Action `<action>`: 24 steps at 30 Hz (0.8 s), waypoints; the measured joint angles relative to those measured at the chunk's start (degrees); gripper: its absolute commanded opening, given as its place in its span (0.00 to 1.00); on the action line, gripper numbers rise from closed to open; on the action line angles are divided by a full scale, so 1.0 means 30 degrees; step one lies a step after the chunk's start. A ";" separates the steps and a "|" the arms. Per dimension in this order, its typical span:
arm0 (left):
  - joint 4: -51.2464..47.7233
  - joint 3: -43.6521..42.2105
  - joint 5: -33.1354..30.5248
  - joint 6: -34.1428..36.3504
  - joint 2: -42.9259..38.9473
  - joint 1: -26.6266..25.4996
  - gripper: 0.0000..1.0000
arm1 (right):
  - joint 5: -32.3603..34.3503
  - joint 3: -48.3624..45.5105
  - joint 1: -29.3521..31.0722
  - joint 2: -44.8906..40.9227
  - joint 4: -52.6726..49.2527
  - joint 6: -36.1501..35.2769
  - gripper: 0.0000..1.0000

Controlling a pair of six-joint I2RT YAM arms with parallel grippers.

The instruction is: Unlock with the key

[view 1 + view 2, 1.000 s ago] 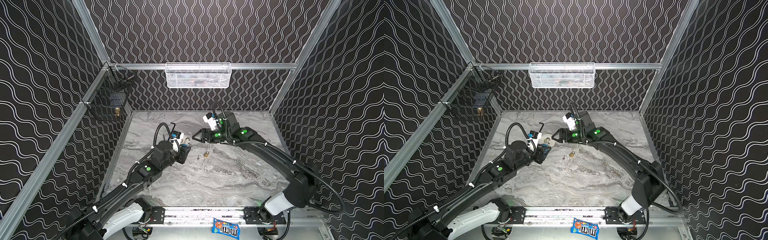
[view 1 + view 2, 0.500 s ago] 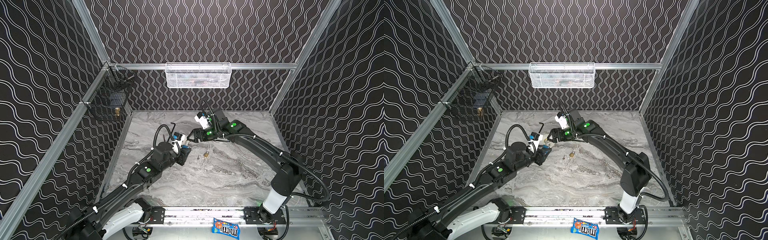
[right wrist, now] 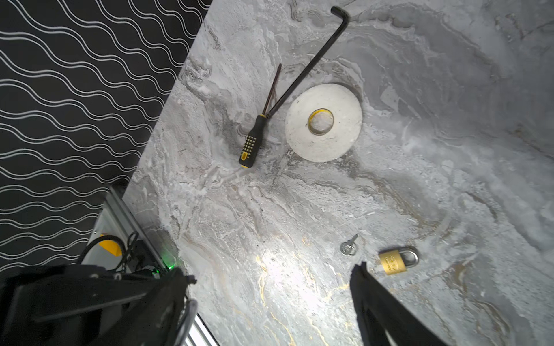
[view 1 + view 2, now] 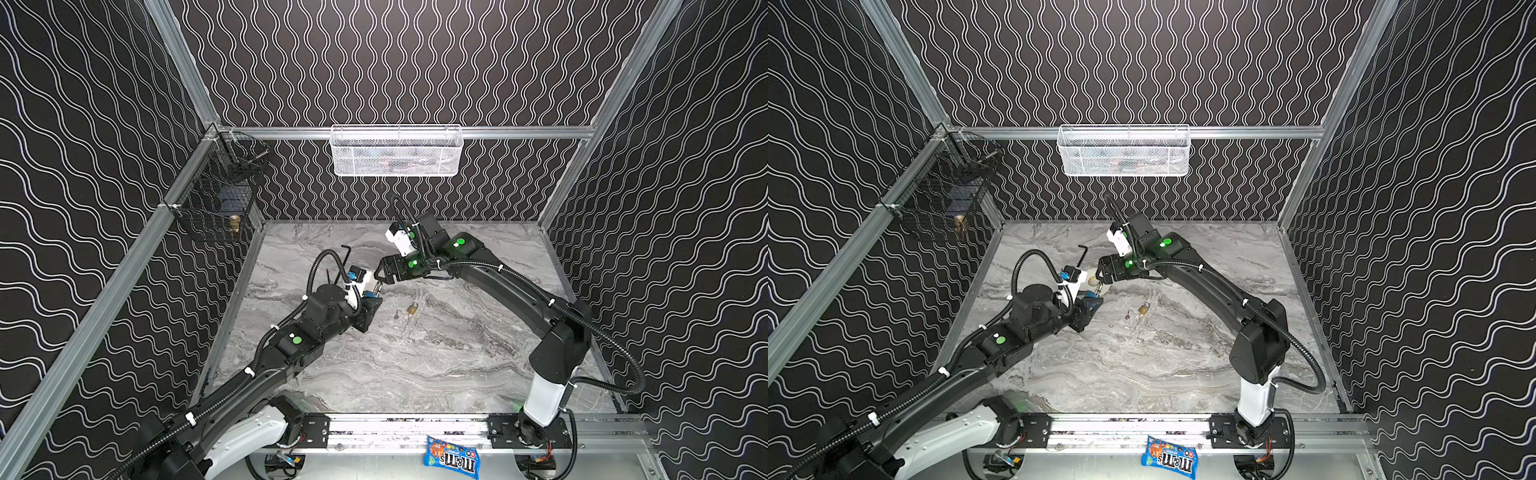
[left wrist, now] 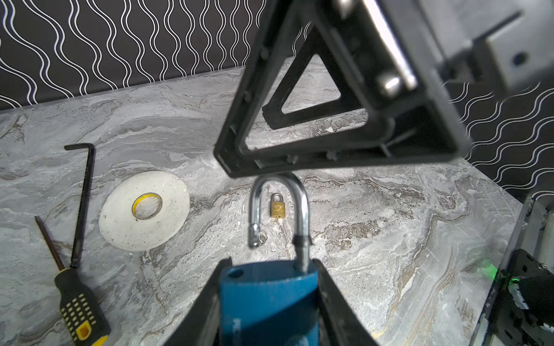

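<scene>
My left gripper [image 5: 269,266] is shut on the blue body of a padlock [image 5: 268,299]. The padlock's silver shackle [image 5: 301,209] stands up with one leg out of the body. My right gripper [image 4: 380,276] is open, and its fingers [image 5: 329,161] hang just over the top of that shackle with nothing between them. On the table a small silver key [image 3: 349,247] lies beside a small brass padlock [image 3: 395,260]; both also show past the shackle in the left wrist view. The blue padlock's keyhole is hidden.
A white tape roll [image 3: 323,121], a black hex key [image 3: 305,63] and a black-and-yellow screwdriver [image 3: 251,143] lie near the left wall. A white basket [image 4: 397,151] hangs on the back rail and a black wire basket [image 4: 220,199] on the left rail. A candy bag [image 4: 451,457] lies below the front rail.
My right arm has shifted a little to the left, its gripper staying close to the left gripper and the blue padlock, and it has opened a little wider. The left arm has held still.
</scene>
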 measured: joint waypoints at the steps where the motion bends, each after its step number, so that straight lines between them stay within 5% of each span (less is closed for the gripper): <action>1: -0.0007 0.0000 0.0000 0.0022 -0.0022 0.0000 0.00 | 0.0007 0.0022 -0.0007 0.0022 -0.0080 -0.0080 0.88; 24: 0.0073 -0.0255 0.0204 0.0437 -0.0131 -0.0007 0.00 | -0.1173 -0.3468 -0.0641 -0.2047 -0.0189 -0.1377 0.89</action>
